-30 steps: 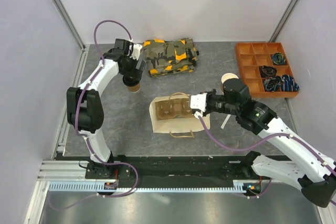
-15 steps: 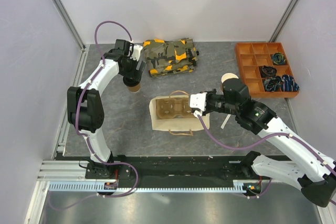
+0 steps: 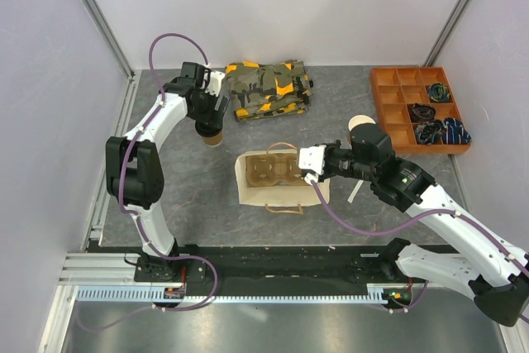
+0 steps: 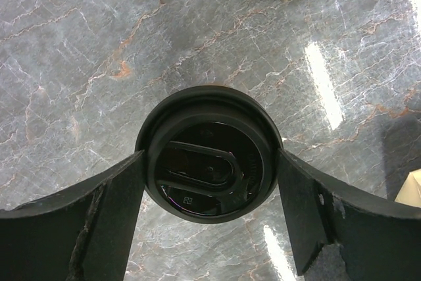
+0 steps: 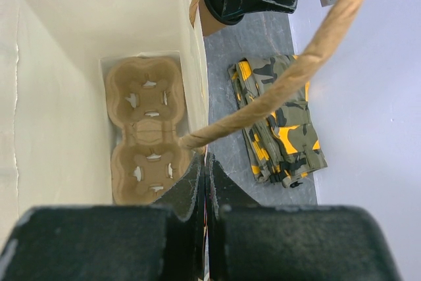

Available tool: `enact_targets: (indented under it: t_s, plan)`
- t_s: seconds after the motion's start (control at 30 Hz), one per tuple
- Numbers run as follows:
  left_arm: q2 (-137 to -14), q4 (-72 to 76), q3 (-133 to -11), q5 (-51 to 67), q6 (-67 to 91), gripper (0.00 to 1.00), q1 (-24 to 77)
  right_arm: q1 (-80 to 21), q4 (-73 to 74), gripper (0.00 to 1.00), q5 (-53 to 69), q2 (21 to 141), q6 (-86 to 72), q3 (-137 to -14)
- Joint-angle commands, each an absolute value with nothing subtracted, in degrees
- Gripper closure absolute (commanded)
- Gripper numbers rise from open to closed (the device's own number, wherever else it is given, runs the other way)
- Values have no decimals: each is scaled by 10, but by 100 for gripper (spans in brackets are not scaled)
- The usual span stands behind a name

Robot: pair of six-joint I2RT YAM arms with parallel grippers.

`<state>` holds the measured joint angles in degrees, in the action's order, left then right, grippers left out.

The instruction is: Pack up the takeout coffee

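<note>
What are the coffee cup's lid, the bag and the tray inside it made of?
Lid: looks like glossy black plastic; it mirrors light. Bag: matte pale paper, with creases and a twisted cord handle, probably paper. Tray: rough tan moulded pulp, likely; its surface looks fibrous.

The paper bag (image 3: pixel 281 194) sits mid-table (image 3: pixel 190 200) with the cup carrier (image 3: pixel 269 171) inside on its bottom, and the right gripper (image 3: pixel 312 173) is on the bag's wall at 1 o'clock. From the bag, the takeout coffee (image 3: pixel 212 136) stands on the table at 10 o'clock, between the fingers of the left gripper (image 3: pixel 210 126), with the folded cloth (image 3: pixel 269 88) just beside it and at the bag's 12 o'clock. At 2 o'clock an unlidded cup (image 3: pixel 359 124) stands between the bag and the compartment tray (image 3: pixel 388 88), which lies at the far right.
</note>
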<state>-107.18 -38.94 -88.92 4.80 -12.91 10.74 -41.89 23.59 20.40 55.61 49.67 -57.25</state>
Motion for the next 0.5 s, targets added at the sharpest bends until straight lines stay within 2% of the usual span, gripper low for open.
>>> enact_targets:
  t_s: [0.0,0.27,0.37,0.47]
  plan:
    - [-1064,-406,-908,55,-131,12,109,-422,217,100,199,556,490,-594]
    - [-1070,-408,-908,59,-135,16,109,-421,214,100,196,562,488,-596]
    - [-1069,-411,-910,66,-138,21,109,-422,214,100,194,564,488,-596]
    - [-1062,-417,-912,74,-139,31,109,-421,214,100,194,563,488,-596]
